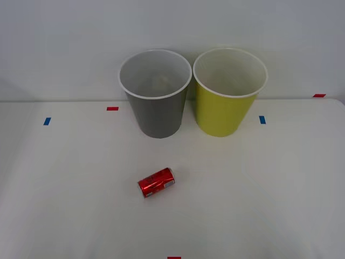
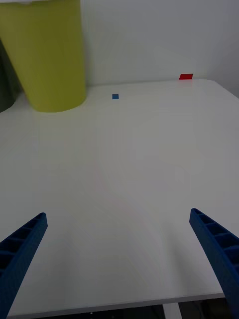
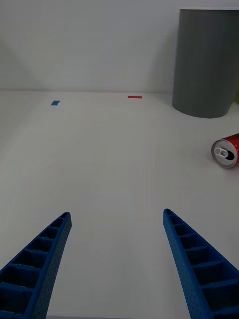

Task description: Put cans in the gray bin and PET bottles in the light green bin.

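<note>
The can (image 3: 226, 151) is cut off at the left wrist view's edge, lying near the gray bin (image 3: 205, 62); the left pincer (image 3: 117, 259) is part open and the right pincer (image 2: 118, 259) gapes wide, both holding nothing above the counter (image 1: 259, 189).

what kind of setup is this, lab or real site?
Likely a lab test bench: plain white table against a bare wall, red and blue tape markers, and just the gray bin, light green bin and one red can.
</note>
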